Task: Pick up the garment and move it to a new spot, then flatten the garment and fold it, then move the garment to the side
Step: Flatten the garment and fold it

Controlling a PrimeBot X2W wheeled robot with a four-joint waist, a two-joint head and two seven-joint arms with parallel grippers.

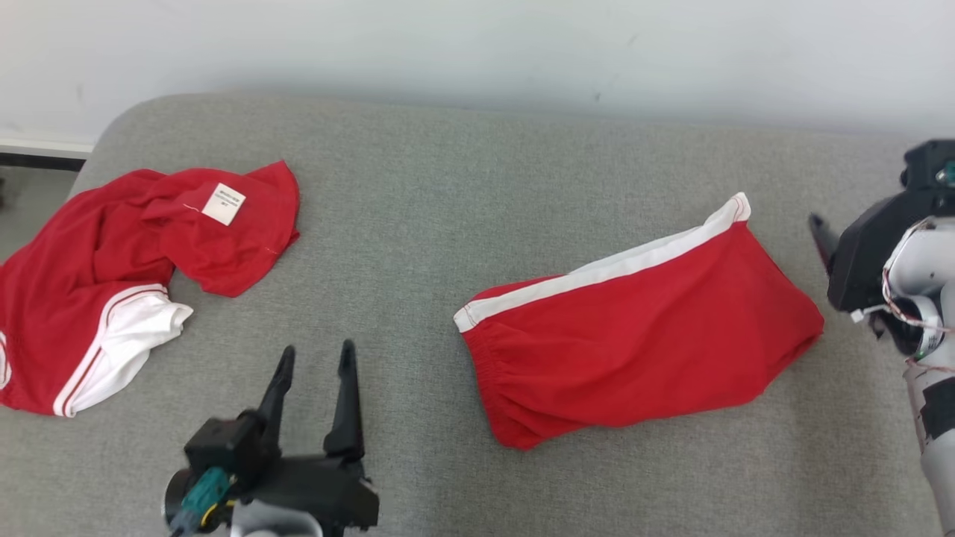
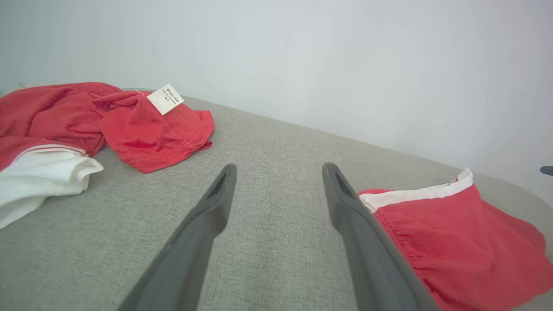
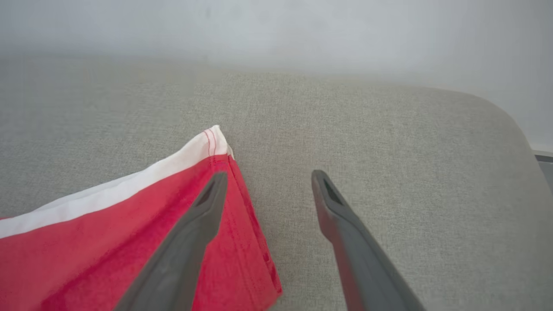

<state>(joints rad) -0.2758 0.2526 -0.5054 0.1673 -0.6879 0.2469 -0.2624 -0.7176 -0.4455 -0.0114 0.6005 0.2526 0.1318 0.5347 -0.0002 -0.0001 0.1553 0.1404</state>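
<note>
Both sets of fingers apart, empty: left gripper (image 1: pixel 317 349) left of folded shorts (image 1: pixel 642 350), right gripper (image 3: pixel 268 175) at their white-trim corner. To shift them aside, pinch all layers, drag low.

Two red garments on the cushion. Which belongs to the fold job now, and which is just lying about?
Job:
- folded red shorts, flat beside the open right gripper
- left gripper, open and empty

Lying about, likely:
- crumpled red garment with a white tag, at the left
- grey cushion
</note>
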